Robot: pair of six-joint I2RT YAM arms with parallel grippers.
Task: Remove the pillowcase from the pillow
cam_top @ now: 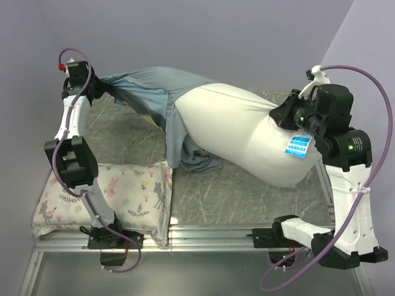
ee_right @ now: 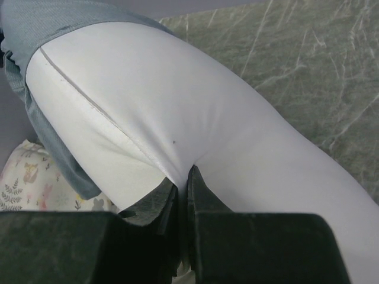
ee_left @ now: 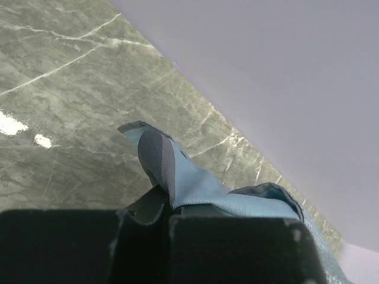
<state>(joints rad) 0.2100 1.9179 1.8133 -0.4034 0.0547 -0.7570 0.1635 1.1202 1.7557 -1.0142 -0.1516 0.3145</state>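
Observation:
The pillowcase shows its slate blue-grey inside and stretches from the far left to the pillow's left end, with a loose fold hanging to the table. My left gripper is shut on its edge, seen in the left wrist view pinched between the fingers. The plump white pillow lies raised across the table's middle, mostly bare, its blue-and-white tag at the right end. My right gripper is shut on the pillow's white fabric, which bunches between the jaws.
A smaller floral deer-print pillow lies at the near left by the left arm's base; it also shows in the right wrist view. The grey marble tabletop has a metal rail along its near edge. Lilac walls stand close behind.

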